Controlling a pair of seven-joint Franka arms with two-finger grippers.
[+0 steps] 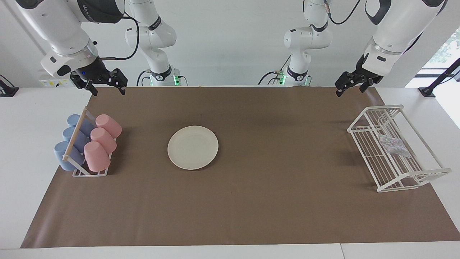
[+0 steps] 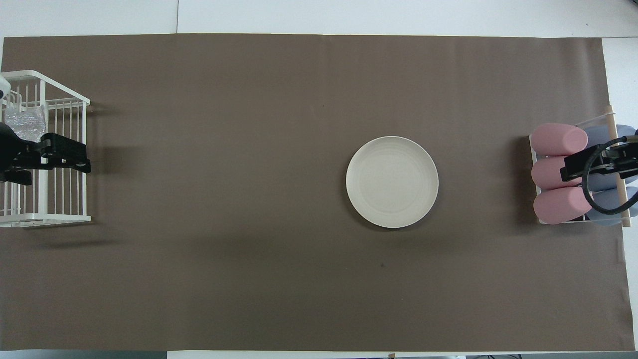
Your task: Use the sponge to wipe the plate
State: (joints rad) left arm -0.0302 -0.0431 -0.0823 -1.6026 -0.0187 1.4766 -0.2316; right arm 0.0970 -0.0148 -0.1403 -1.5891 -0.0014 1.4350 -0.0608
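The cream-white plate point(image 1: 193, 147) lies flat on the brown mat, a little toward the right arm's end of the table; it also shows in the overhead view point(image 2: 392, 182). The silvery speckled sponge point(image 1: 393, 145) lies in the white wire rack point(image 1: 413, 181) at the left arm's end, and shows in the overhead view point(image 2: 25, 123) too. My left gripper point(image 1: 350, 91) is open and empty, raised over the rack's side nearer the table's middle point(image 2: 82, 159). My right gripper point(image 1: 108, 90) is open and empty, raised over the cup holder point(image 2: 565, 174).
A holder with three pink cups point(image 1: 100, 140) and three blue cups point(image 1: 73, 144) lying on their sides stands at the right arm's end. The brown mat point(image 1: 273, 201) covers most of the white table.
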